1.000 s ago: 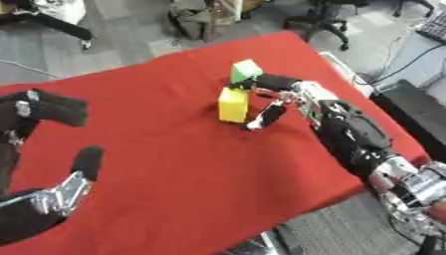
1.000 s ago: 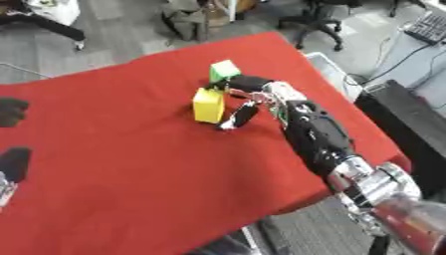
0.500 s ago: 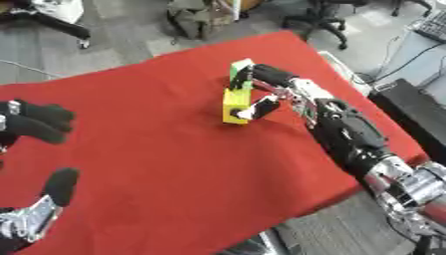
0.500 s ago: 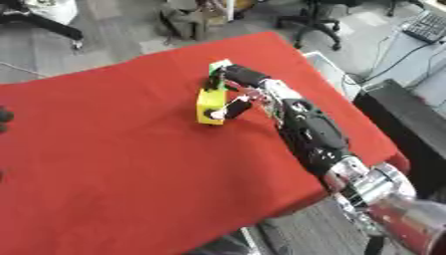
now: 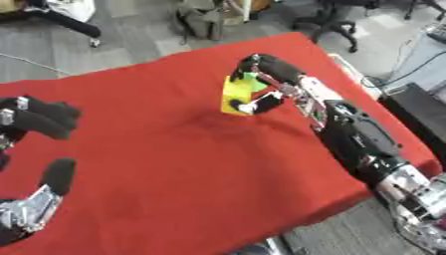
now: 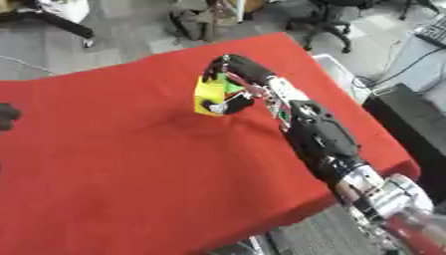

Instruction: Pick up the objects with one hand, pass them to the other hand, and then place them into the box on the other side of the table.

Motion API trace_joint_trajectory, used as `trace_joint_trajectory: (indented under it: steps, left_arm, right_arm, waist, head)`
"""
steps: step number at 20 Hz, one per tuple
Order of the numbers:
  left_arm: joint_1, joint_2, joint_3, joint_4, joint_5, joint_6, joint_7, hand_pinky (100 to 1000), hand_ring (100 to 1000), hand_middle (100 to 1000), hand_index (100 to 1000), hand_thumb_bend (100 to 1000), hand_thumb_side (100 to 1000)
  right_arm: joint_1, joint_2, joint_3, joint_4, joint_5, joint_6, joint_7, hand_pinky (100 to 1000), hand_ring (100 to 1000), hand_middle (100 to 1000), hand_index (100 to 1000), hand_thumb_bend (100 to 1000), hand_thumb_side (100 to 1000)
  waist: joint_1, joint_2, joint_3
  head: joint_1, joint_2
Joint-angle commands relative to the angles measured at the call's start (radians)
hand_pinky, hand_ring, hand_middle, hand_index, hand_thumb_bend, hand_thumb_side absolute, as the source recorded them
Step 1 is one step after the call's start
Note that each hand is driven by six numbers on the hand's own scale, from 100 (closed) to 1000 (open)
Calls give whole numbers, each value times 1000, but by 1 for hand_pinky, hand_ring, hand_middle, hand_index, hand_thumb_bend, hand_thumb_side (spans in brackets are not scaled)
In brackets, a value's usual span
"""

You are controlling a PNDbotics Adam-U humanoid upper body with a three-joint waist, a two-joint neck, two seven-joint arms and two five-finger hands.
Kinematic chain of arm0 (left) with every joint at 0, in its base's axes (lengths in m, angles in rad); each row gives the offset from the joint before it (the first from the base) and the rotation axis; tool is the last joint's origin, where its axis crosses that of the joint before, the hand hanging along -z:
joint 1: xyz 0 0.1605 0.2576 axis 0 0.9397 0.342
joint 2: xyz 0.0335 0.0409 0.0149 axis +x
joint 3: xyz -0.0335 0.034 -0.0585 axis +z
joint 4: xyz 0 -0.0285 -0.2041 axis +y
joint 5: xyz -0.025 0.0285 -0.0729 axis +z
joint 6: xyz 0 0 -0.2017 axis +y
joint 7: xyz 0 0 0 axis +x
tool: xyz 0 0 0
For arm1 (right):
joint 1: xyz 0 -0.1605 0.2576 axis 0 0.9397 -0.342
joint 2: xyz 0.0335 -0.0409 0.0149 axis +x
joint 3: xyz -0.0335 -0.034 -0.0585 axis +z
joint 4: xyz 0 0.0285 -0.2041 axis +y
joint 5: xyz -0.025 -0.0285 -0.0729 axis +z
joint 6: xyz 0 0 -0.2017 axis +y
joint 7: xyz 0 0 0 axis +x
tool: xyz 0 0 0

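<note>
- Left eye view: the right robot hand (image 5: 272, 82) is curled around a yellow block (image 5: 235, 95), fingers over its top and the thumb low on its front face. A small green piece (image 5: 255, 83) shows tight against the block's upper right edge, under the fingers; whether it is caught in the same grip cannot be told. The block sits far out on the red counter (image 5: 174, 169), right of centre, and its base looks near or just off the cloth.
- Left eye view: the left robot hand (image 5: 35, 199) waits at the lower left edge with its fingers relaxed and spread, holding nothing, well apart from the block.
- Right eye view: the same grip shows from a slightly different angle, with the fingers arched over the yellow block's top and the forearm (image 6: 318, 134) stretched along the right side of the counter. No box appears in either view.
- Judgement: the step in hand looks like the pick-up before the handover. To do it well, the right robot hand should lift straight up so that the block does not drag on the cloth, keep it level while carrying it toward centre, and leave one face bare for the left robot hand to take.
</note>
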Motion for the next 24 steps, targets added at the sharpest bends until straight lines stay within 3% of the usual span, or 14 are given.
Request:
trace_joint_trajectory:
  steps: [1,4,8,14,17,19,22,24]
  left_arm:
    - [15,35,48,-18,3,26,44,927,741,588,618,223,238]
    - [42,50,64,-18,8,58,91,933,741,585,611,206,252]
    - [73,62,40,-18,46,110,144,949,740,584,599,184,298]
    - [58,61,-24,-18,132,196,150,957,733,581,592,185,333]
    - [35,57,-46,-18,167,227,137,960,743,593,601,206,339]
    - [24,54,-61,-18,176,242,128,963,752,608,613,227,346]
    - [16,50,-81,-18,169,257,114,969,772,645,647,331,373]
    - [15,48,-90,-18,149,260,103,975,792,676,668,410,380]
  right_arm:
    - [-3,-3,9,-92,-50,-37,-44,798,667,447,645,261,303]
    - [23,9,20,-169,-97,-83,-91,793,667,448,647,255,289]
    - [47,37,53,-264,-155,-138,-149,786,670,455,652,254,277]
    - [65,85,117,-405,-237,-211,-169,786,671,463,657,248,274]
    - [65,98,143,-476,-280,-208,-143,785,671,465,659,243,274]
    - [73,102,158,-555,-313,-180,-111,786,671,465,660,241,275]
    - [114,85,169,-820,-428,-5,26,787,670,464,660,238,276]
    - [119,80,166,-902,-501,64,105,787,671,465,661,235,277]
  waist:
    - [1,-22,-8]
    - [2,-22,-17]
    - [2,-22,-32]
    - [0,-20,-47]
    - [0,-20,-50]
    - [-1,-19,-50]
    - [-1,-17,-50]
    - [-1,-17,-50]
  head:
    - [124,-11]
    - [201,-12]
    - [262,-11]
    - [285,-6]
    - [278,-5]
    - [270,-5]
    - [255,-5]
    - [246,-3]
